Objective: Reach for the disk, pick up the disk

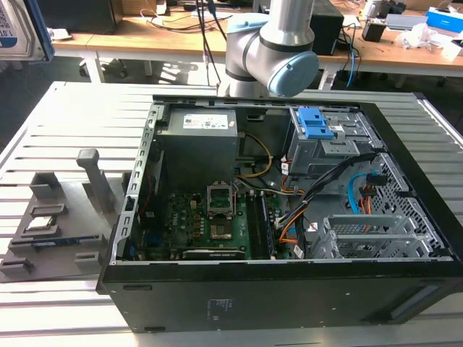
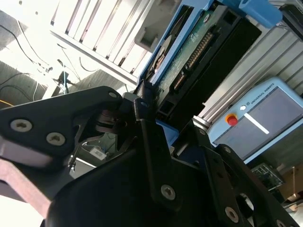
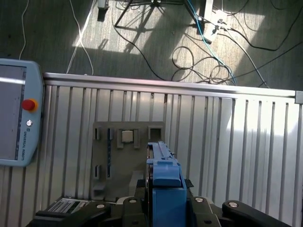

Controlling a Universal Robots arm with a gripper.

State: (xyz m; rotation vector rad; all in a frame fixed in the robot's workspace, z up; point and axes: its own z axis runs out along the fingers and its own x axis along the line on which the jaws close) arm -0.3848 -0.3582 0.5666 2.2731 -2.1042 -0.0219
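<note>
The jaws are clenched on the disk (image 3: 164,182), so no gap is left to close; its long axis runs straight out from between them, edge-on in the first wrist view; it hangs over the table (image 3: 246,142) near the grey fixture (image 3: 110,163), back from the table's floor-side edge; blue-edged, with a green circuit board (image 2: 189,49) exposed.

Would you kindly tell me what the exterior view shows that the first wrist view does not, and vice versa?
Of the two, the exterior view adds the open computer case and its grey power-supply box. The first wrist view adds the teach pendant and the gripper clamping the disk. Both share the disk, the grey fixture and the slatted table.
</note>
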